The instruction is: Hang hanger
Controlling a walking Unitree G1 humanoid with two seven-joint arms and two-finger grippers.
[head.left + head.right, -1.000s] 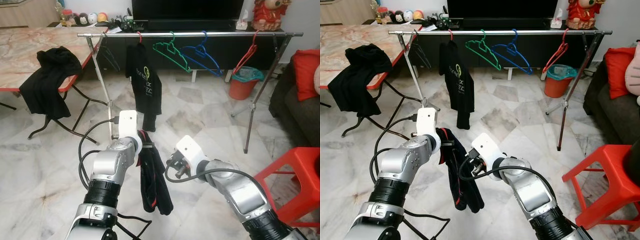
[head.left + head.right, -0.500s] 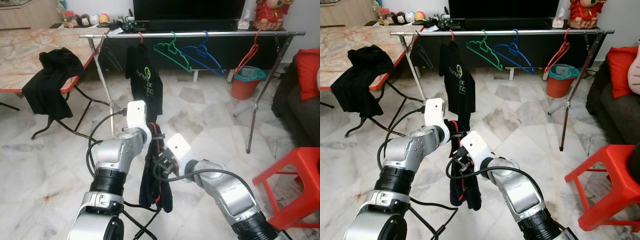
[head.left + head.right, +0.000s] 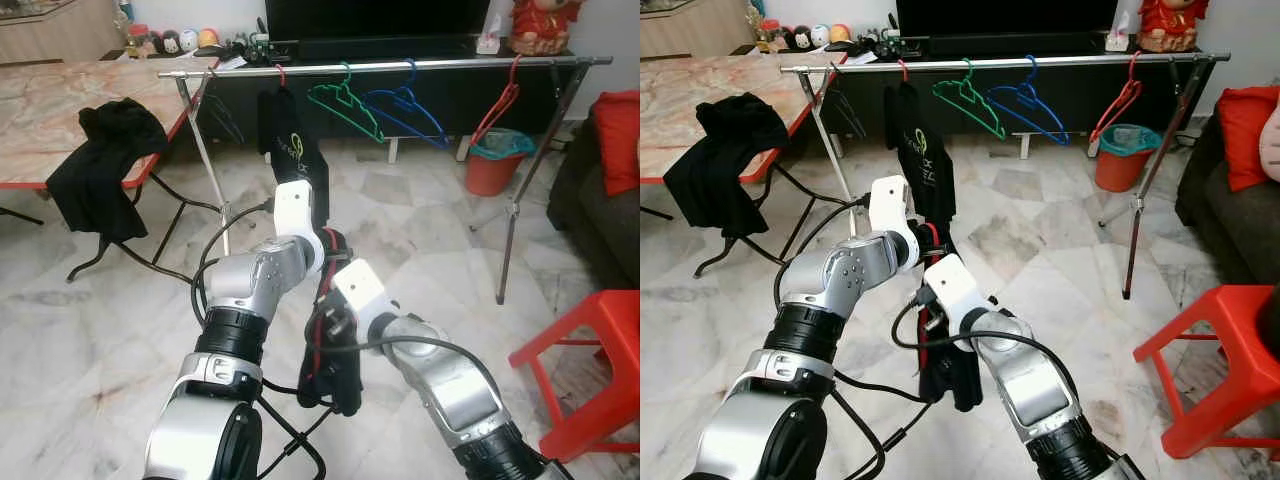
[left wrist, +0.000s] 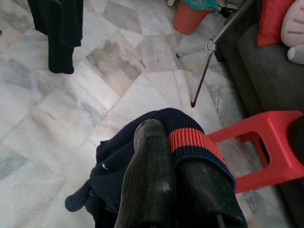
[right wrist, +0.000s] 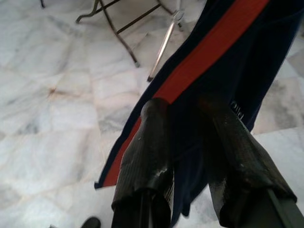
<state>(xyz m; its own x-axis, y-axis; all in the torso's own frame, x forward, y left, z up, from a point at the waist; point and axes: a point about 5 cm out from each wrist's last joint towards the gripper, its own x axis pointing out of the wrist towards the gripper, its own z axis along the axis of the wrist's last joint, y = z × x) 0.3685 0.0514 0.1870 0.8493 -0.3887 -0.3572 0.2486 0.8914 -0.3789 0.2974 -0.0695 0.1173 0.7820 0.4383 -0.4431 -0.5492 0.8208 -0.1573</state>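
At 9 o'clock a table (image 3: 60,100) is standing with a black cloth (image 3: 100,165) draping over its red edge. Across 12 o'clock a rail (image 3: 400,65) is running, carrying a black shirt (image 3: 293,155), a green hanger (image 3: 345,105), a blue hanger (image 3: 410,110) and a red hanger (image 3: 498,105); none of these is touching either gripper. At centre the left gripper (image 4: 178,178) is pinching the red-banded collar of a navy garment (image 3: 330,340), fingers (image 4: 149,180) pressed together on the cloth, holding it up well short of the rail. The garment is hanging down from that grip toward 6 o'clock. Whether a hanger is sitting inside it cannot be told. The right gripper (image 5: 190,156) is working just beside, lower on the same garment; its fingers (image 5: 147,156) are lying spread, with the navy cloth sitting between them and its red stripe running behind the left finger. At 1 o'clock a red bin (image 3: 490,165) is standing behind the rail's right leg. At 4 o'clock a red stool (image 3: 590,370) is standing near a dark sofa (image 3: 605,200), which is bearing a red cushion (image 3: 618,140).
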